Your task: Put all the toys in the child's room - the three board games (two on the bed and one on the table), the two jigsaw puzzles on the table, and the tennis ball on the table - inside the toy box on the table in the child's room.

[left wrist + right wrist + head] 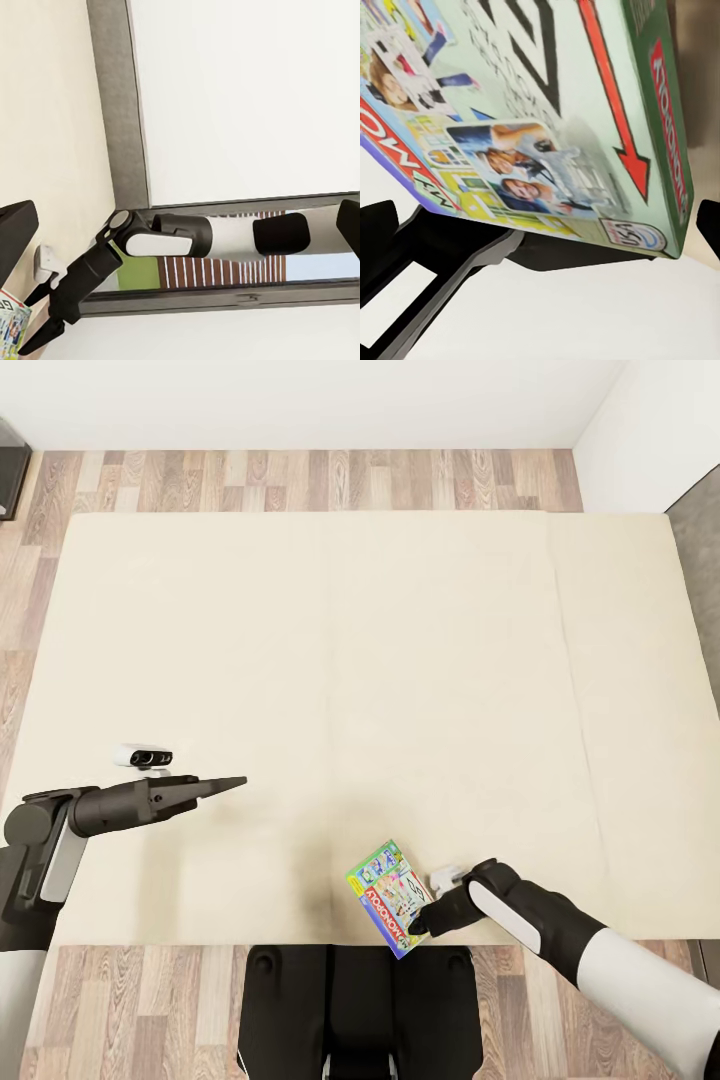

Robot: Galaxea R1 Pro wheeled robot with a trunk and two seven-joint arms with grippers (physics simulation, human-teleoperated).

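The Monopoly box (391, 898) is up, tilted, over the bed's front edge, near the middle of that edge. The right hand (420, 924) is at the box's corner (whether its fingers are clamped I cannot tell). The left hand (228, 784) hovers over the mattress, fingers wide open.

The bed (330, 660) is wide, its plain beige mattress seen from above, with wood-plank floor (300, 480) past its far edge. One Monopoly box (390, 895) is tilted above the mattress at the right hand, close to the near edge and about midway along it.
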